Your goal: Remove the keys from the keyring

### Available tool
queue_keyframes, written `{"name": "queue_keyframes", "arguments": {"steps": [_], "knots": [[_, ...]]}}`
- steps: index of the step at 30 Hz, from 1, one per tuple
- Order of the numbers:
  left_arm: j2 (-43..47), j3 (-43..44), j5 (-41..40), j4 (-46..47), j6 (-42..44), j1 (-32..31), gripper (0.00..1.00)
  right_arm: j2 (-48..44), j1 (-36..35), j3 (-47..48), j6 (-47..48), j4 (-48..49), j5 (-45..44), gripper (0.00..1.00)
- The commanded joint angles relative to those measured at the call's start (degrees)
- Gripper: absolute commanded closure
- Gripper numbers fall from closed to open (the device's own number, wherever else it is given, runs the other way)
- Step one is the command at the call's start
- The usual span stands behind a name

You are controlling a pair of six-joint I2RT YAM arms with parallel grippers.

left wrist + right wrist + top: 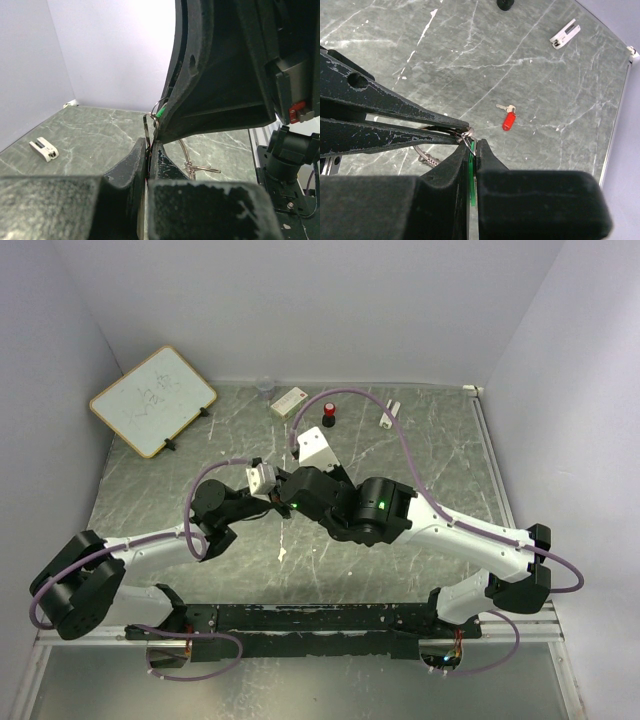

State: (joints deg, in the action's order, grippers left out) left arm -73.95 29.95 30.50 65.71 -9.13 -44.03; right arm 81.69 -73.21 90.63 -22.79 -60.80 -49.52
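My right gripper (474, 145) is shut on the green key (471, 175), whose green head shows edge-on between its jaws. From the left, my left gripper's fingers (395, 100) meet it tip to tip, shut on the keyring (466, 133). The rest of the thin silver keyring (187, 152) hangs below the left gripper (150, 145). A small green light shows on the right gripper's black body. The red key (508, 120) lies loose on the table, off the ring. In the top view the two grippers meet above mid-table (278, 494).
At the back of the table stand a whiteboard (152, 400), a white box (289, 401), a black cylinder with a red cap (327, 415) and a small white part (390, 415). Purple cables (350, 393) arc over the arms.
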Motion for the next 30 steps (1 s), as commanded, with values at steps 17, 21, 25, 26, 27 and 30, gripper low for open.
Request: {"name": "queue_keyframes", "arguments": {"steps": [17, 21, 25, 26, 27, 30], "knots": [[3.56, 0.36, -7.29, -1.28, 2.58, 0.61, 0.93, -2.22, -1.1, -1.25, -2.87, -1.22, -0.2, 1.0], [3.08, 0.3, -7.03, -0.93, 2.02, 0.61, 0.93, -3.34, -1.1, -2.28, -2.59, 0.23, -1.01, 1.0], [2.53, 0.39, -6.26, -0.58, 1.75, 0.61, 0.93, -4.27, -1.15, -3.4, -1.78, 1.87, -2.07, 1.0], [2.5, 0.33, -6.18, -0.57, 1.7, 0.61, 0.93, -4.34, -1.13, -3.48, -1.98, 1.82, -2.93, 1.0], [2.56, 0.29, -6.22, -0.63, 1.81, 0.61, 0.93, -4.38, -1.14, -3.45, -2.27, 1.47, -4.07, 1.0], [2.86, 0.02, -6.13, -0.75, 2.01, 0.61, 0.93, -5.4, -1.15, -3.76, -2.26, 2.4, -5.54, 1.0]]}}
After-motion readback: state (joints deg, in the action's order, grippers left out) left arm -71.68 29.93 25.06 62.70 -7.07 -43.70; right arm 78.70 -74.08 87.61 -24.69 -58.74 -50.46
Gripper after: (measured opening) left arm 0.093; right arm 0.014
